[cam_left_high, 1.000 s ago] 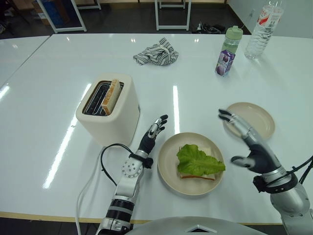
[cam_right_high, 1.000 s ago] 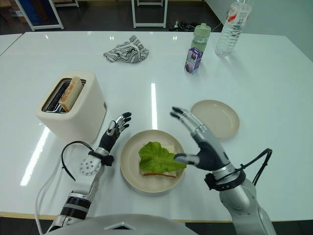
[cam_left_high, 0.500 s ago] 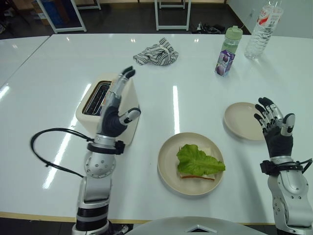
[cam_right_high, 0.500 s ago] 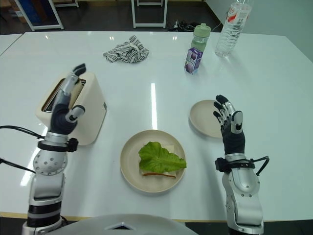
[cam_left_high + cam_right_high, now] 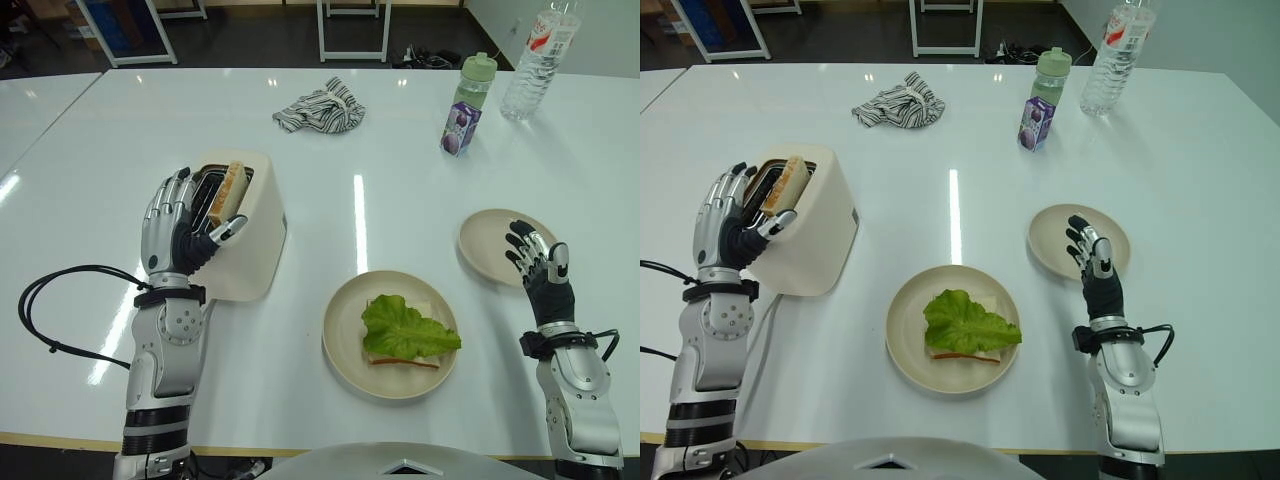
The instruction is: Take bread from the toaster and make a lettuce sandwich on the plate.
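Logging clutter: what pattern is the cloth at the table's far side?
The cloth is black-and-white striped, clearest in the left eye view.
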Available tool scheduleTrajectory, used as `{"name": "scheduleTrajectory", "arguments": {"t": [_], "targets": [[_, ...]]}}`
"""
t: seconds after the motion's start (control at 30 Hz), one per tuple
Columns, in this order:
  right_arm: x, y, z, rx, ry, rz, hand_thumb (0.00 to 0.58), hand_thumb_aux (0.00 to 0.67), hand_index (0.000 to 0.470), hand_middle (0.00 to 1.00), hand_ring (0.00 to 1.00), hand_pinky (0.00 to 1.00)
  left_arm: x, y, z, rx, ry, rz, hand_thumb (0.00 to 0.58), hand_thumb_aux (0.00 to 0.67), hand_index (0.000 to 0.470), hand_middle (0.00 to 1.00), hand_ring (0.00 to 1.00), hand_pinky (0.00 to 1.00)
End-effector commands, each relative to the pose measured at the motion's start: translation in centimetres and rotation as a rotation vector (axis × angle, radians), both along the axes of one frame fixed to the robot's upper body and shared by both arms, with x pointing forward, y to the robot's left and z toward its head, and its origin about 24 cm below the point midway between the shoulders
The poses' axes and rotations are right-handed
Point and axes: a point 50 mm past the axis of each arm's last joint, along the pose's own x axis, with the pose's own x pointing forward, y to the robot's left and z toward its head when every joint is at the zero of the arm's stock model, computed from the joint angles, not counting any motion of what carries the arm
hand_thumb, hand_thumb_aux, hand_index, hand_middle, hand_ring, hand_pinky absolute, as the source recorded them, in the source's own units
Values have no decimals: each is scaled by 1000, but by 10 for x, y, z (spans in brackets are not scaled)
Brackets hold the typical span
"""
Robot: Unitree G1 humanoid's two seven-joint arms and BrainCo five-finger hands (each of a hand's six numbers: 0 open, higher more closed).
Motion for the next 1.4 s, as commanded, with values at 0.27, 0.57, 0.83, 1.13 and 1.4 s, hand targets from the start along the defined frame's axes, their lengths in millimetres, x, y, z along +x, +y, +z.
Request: {"name": "scheduleTrajectory", "arguments": {"t": [0.27,0.57,0.83,1.13,1.4], "targets": [[-3,-2,-4,-23,18,-12,0,0,0,0,0,0,7,5,-10,30,42,34,346,244,171,0,0,0],[-4,-2,-5,-23,21,-17,0,0,0,0,0,0,6,-1,-12,-46,63,-13,580,670,470,863,863,863],[-4,-1,-6,-26,22,-21,0,0,0,0,0,0,1,-11,19,60,-227,-35,580,670,470,1000,1000,1000],[-1,1,-10,-92,19,-27,0,0,0,0,0,0,-32,-41,91,6,-814,-252,580,670,470,1000,1000,1000],[3,2,-13,-164,0,-38,0,0,0,0,0,0,-26,-91,88,-557,-596,-621,580,670,470,1000,1000,1000]]}}
